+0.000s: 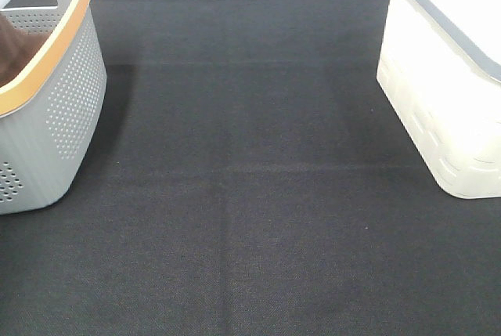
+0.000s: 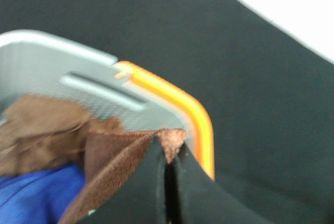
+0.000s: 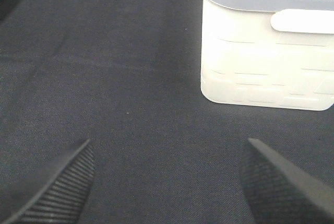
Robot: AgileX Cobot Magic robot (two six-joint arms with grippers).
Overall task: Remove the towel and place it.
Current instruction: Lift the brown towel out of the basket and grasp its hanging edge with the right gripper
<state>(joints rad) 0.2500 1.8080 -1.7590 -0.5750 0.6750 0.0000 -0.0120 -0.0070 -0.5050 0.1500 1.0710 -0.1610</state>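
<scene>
In the left wrist view my left gripper (image 2: 168, 153) is shut on a corner of the reddish-brown towel (image 2: 117, 156), its stitched hem pinched between the black fingers. The towel hangs just inside the grey basket (image 2: 47, 57), close to its orange rim (image 2: 201, 125). My right gripper (image 3: 167, 182) stands open over bare black cloth, with nothing between its fingers (image 3: 62, 182). Neither gripper shows in the exterior high view, where the grey basket (image 1: 63, 109) sits at the far left with brown fabric (image 1: 14, 46) inside.
A second crumpled brown cloth (image 2: 42, 130) and a blue cloth (image 2: 36, 198) lie in the grey basket. A white basket (image 1: 446, 77) with a grey rim stands at the right, also seen ahead of the right gripper (image 3: 261, 62). Black cloth (image 1: 250, 195) covers the table.
</scene>
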